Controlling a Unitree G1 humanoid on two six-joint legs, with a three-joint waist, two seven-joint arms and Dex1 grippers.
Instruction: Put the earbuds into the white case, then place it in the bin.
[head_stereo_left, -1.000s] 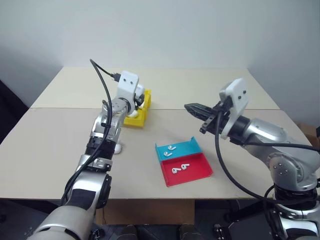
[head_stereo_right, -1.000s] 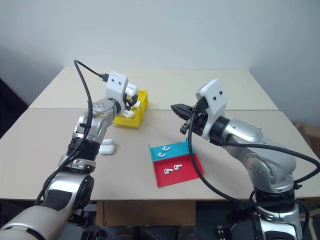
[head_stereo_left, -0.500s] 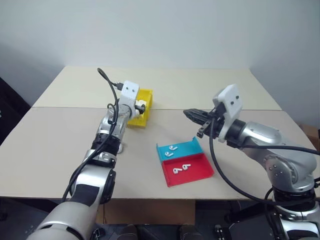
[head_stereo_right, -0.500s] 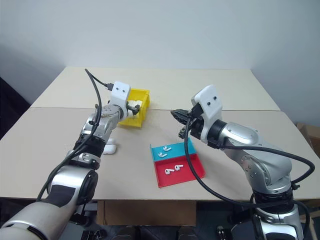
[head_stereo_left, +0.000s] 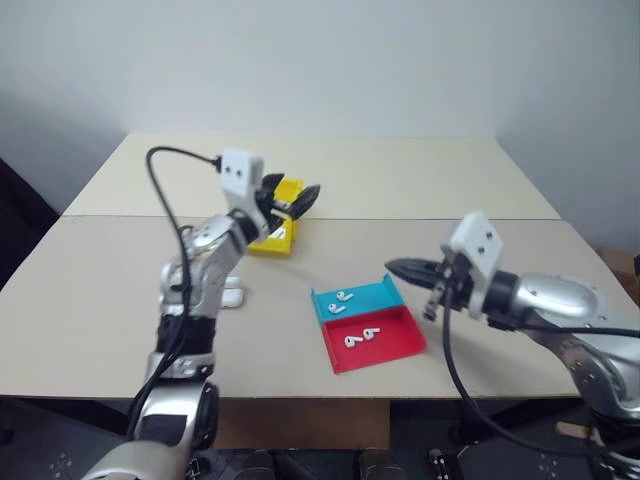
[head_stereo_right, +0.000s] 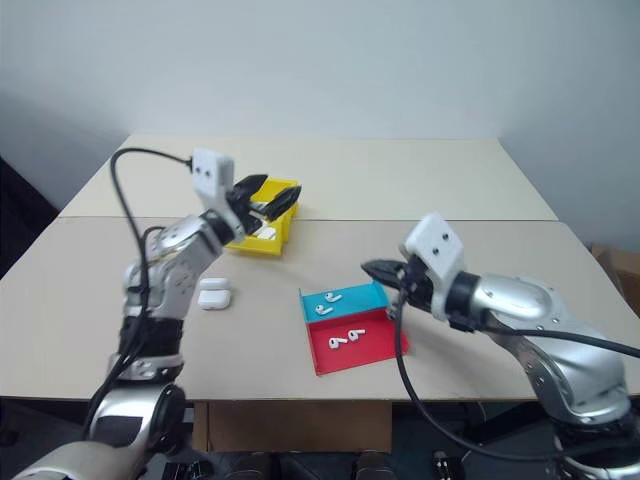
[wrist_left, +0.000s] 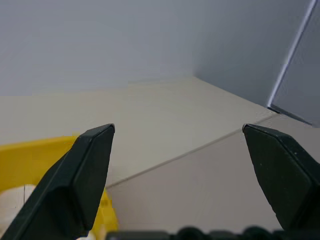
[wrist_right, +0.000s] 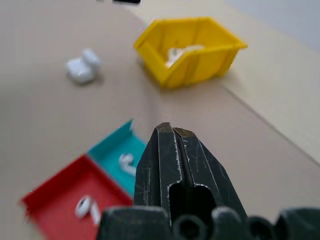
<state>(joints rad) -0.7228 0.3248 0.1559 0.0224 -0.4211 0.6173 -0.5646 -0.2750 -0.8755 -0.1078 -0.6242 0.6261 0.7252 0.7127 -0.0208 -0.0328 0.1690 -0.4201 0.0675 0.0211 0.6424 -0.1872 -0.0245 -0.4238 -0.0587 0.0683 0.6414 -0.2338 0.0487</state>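
My left gripper (head_stereo_left: 293, 196) hangs open and empty just above the yellow bin (head_stereo_left: 268, 243), its black fingers (wrist_left: 95, 165) spread wide over the bin's rim (wrist_left: 35, 152). White cases (wrist_right: 181, 51) lie inside the bin. Another white case (head_stereo_right: 213, 295) rests on the table beside my left arm and looks open. Two earbuds (head_stereo_left: 341, 300) lie in the blue tray and two more earbuds (head_stereo_left: 361, 338) in the red tray. My right gripper (head_stereo_right: 372, 268) is shut and empty, hovering just right of the trays and pointing toward them.
The blue tray (head_stereo_right: 352, 297) sits just behind the red tray (head_stereo_right: 370, 350) at the middle of the beige table (head_stereo_left: 90, 290). A seam runs across the tabletop behind the bin. A black cable loops off my left wrist.
My left gripper opened, let a white case go into the bin and drew back and up. My right arm sank and pulled back to the right, still shut.
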